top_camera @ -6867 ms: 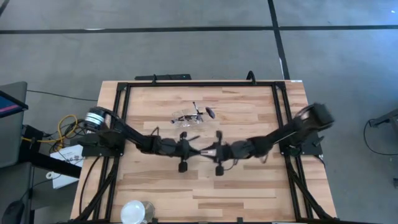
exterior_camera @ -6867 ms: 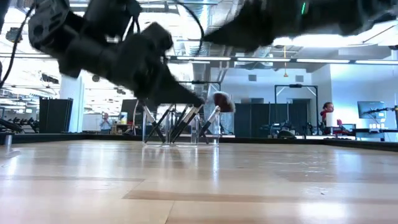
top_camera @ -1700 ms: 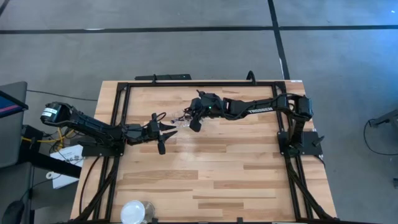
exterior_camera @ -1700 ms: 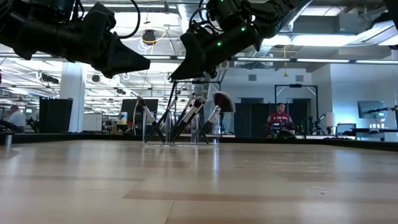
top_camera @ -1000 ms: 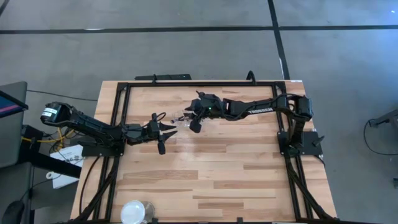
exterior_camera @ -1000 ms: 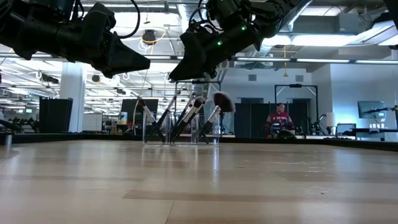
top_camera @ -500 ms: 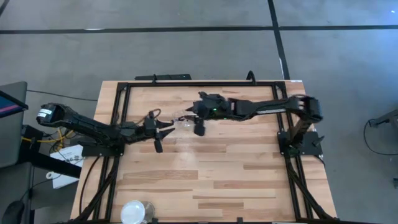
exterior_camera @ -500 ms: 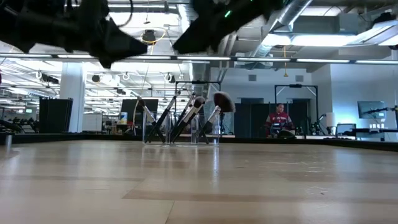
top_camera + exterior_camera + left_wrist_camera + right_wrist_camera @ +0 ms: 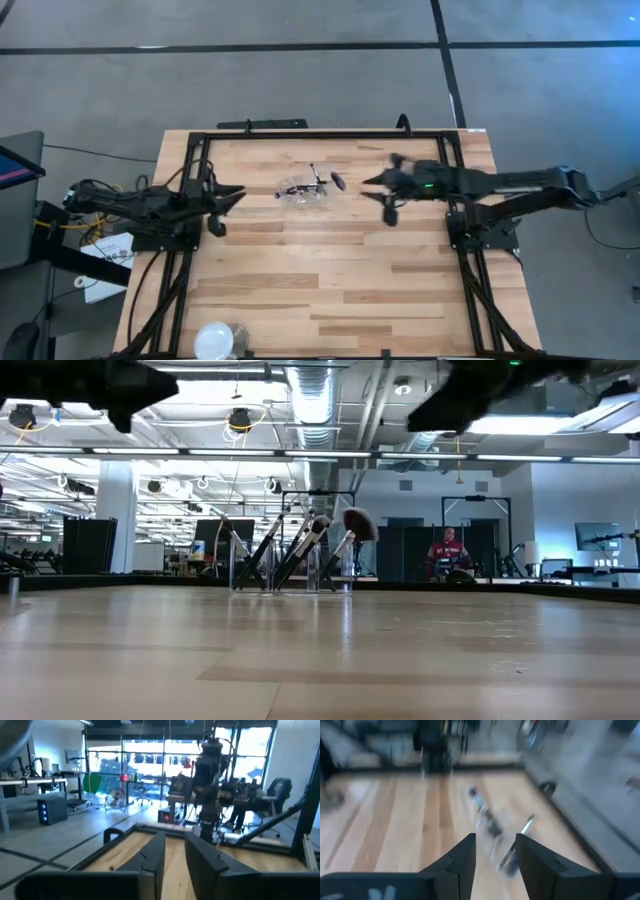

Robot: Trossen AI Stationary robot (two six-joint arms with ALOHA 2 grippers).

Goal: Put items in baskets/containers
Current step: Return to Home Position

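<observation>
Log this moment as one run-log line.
brushes: leaning in clear container | left gripper: open, empty, near table's left edge | right gripper: open, empty, right of container

Only thing in the way mid-table is the container (image 9: 303, 194), toward the far side, brushes (image 9: 300, 545) leaning out over its rim. Left gripper (image 9: 232, 196) hangs at the left edge, right gripper (image 9: 372, 182) off to the container's right, both apart from it. Near half of the table (image 9: 330, 285) is open, bar a round white thing (image 9: 214, 340) front-left.

Overhead view straight down on table (image 9: 330, 290), low view level across it, both wrist views past jaws onto it.
</observation>
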